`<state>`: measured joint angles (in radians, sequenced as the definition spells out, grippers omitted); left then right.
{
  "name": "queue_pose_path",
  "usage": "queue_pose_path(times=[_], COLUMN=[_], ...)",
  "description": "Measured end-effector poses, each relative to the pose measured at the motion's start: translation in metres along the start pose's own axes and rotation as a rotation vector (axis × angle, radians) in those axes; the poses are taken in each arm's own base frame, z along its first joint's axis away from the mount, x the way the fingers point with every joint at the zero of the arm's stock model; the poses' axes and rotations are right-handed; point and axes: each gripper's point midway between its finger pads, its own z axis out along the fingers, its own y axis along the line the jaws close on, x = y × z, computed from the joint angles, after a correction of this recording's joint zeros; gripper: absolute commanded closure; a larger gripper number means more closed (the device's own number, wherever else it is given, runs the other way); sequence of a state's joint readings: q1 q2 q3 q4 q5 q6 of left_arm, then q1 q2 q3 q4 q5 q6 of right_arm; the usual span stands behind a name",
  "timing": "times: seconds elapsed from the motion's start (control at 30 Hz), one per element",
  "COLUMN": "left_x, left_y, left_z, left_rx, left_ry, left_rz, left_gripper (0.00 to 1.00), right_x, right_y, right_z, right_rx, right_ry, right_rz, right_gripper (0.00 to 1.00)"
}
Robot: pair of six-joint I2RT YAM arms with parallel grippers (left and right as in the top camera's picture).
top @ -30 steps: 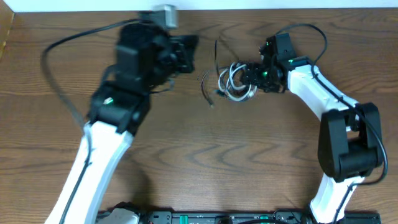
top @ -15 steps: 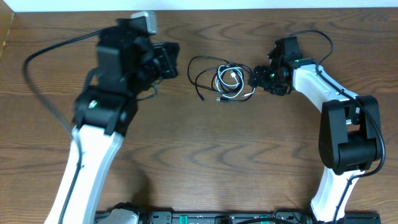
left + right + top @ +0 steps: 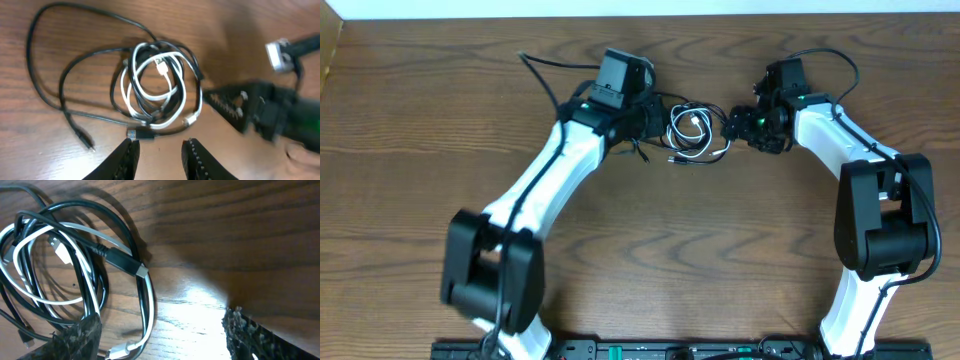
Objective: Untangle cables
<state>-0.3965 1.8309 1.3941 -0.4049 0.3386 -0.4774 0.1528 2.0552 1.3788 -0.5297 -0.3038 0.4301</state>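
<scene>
The cables lie on the wooden table as a small coil of one white cord and one black cord (image 3: 693, 133). In the left wrist view the coil (image 3: 156, 90) has a loose black loop (image 3: 45, 75) trailing left and a black plug (image 3: 142, 134) just ahead of my jaws. My left gripper (image 3: 160, 157) is open and empty, just short of the coil; in the overhead view it (image 3: 642, 127) is at the coil's left edge. My right gripper (image 3: 157, 332) is open at the coil's right edge (image 3: 732, 125). Its left finger overlaps the coil, and the loop with the white plug (image 3: 120, 352) lies between the fingers.
The right gripper's toothed fingers show at the right of the left wrist view (image 3: 235, 105). The thick black arm wires arch behind each wrist (image 3: 820, 55). The table's far edge (image 3: 720, 14) runs well behind the cables.
My left arm has come down beside the coil. The cables settled onto the table a second ago. The right gripper has held still for half a second.
</scene>
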Motion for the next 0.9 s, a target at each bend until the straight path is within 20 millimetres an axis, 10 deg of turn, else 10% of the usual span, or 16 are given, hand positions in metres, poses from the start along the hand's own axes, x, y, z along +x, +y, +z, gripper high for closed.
queue_pose_path(times=[0.4, 0.9], left_x=[0.027, 0.004], left_y=[0.021, 0.048], left_z=[0.119, 0.115], left_rx=[-0.026, -0.198], left_ry=[0.025, -0.098], left_rz=[0.032, 0.05], left_gripper=[0.5, 0.66], right_x=[0.004, 0.004], right_y=[-0.001, -0.001], right_z=[0.0, 0.0], right_rx=[0.004, 0.004], right_ry=[0.016, 0.017], right_rz=[-0.025, -0.032], right_gripper=[0.25, 0.25])
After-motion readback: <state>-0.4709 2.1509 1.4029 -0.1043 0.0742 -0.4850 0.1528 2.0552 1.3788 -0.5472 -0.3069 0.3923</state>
